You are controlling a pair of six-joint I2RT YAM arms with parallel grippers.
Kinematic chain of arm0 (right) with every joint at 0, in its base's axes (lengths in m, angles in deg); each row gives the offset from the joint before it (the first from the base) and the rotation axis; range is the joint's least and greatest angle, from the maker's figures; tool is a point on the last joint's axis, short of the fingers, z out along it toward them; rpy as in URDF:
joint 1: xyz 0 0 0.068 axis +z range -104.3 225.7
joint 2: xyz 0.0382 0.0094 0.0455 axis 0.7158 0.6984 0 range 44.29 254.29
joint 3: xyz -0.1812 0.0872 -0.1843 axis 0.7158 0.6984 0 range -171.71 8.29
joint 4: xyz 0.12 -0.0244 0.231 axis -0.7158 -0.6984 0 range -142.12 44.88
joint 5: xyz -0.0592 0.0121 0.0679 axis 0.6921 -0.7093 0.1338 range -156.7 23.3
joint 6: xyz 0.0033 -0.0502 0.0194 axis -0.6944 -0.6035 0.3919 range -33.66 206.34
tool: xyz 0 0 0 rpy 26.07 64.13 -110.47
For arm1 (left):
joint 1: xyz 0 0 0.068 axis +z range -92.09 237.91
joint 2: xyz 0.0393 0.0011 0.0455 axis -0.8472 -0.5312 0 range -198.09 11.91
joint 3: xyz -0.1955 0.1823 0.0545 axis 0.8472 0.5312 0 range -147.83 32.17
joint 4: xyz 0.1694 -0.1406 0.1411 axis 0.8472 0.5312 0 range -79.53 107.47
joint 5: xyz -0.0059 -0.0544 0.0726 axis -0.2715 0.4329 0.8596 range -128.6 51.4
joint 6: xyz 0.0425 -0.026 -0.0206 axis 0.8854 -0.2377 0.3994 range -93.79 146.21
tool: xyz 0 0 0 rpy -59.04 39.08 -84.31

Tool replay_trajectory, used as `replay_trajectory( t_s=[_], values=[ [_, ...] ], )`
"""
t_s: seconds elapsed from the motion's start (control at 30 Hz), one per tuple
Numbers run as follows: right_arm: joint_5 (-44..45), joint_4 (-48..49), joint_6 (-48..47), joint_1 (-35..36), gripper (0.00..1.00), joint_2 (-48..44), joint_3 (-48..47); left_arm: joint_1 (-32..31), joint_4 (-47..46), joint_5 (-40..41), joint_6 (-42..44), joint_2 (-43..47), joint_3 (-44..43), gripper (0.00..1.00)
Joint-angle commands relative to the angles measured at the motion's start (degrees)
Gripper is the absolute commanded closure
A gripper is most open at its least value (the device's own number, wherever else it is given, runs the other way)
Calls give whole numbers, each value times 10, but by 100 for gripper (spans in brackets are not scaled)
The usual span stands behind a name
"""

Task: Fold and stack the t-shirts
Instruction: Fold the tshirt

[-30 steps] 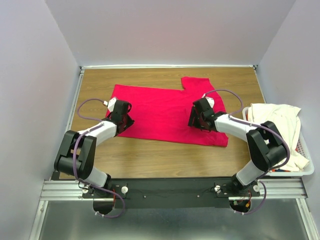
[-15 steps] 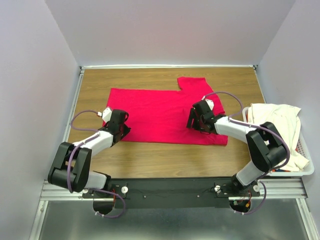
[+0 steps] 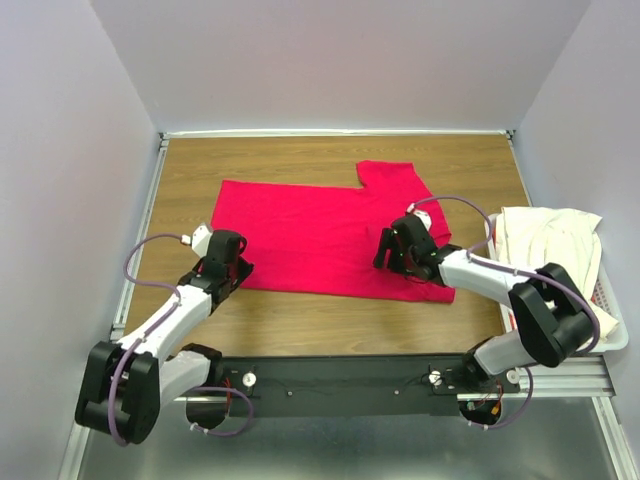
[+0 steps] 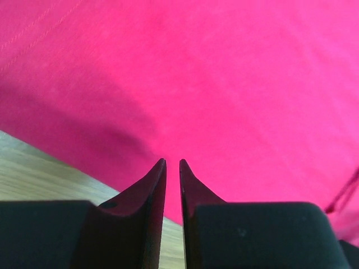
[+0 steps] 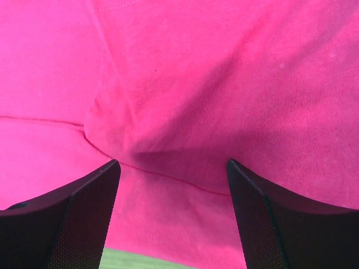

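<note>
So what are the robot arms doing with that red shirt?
Two robot arms are working on a red shirt spread on the table. The left gripper, fingers nearly shut, is at the shirt's near left edge; whether it pinches cloth is unclear. The right gripper hangs open over the right side. A white shirt lies in the basket.

The crimson-red t-shirt (image 3: 310, 235) is plain (one even colour throughout), the cream-white t-shirt (image 3: 548, 238) likewise; the table (image 3: 330, 325) is brown wood-grain, the basket (image 3: 616, 342) white.

White-and-black jointed arms (image 3: 165, 320), looping lilac cables (image 3: 140, 250), black tapered gripper fingers (image 4: 146, 190)
</note>
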Motion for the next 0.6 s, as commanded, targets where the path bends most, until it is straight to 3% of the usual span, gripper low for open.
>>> replay_trajectory(
  t_s=[0.0,0.07,0.17,0.3,0.47,0.57],
  values=[
    [-19,-42,11,6,14,-27,6,-3,36,35,37,30,-56,76],
    [7,-54,-8,5,13,-37,-42,1,39,58,59,24,-117,61],
    [25,-65,-41,-21,9,-23,-112,14,24,90,126,-23,-217,48],
    [-61,-64,-79,-138,10,68,-251,65,-15,89,228,-127,-329,46],
    [-74,-64,-124,-212,16,216,-447,111,3,58,336,-304,-483,51],
    [-85,-65,-142,-234,22,303,-538,142,12,32,352,-384,-547,53]
  ],
)
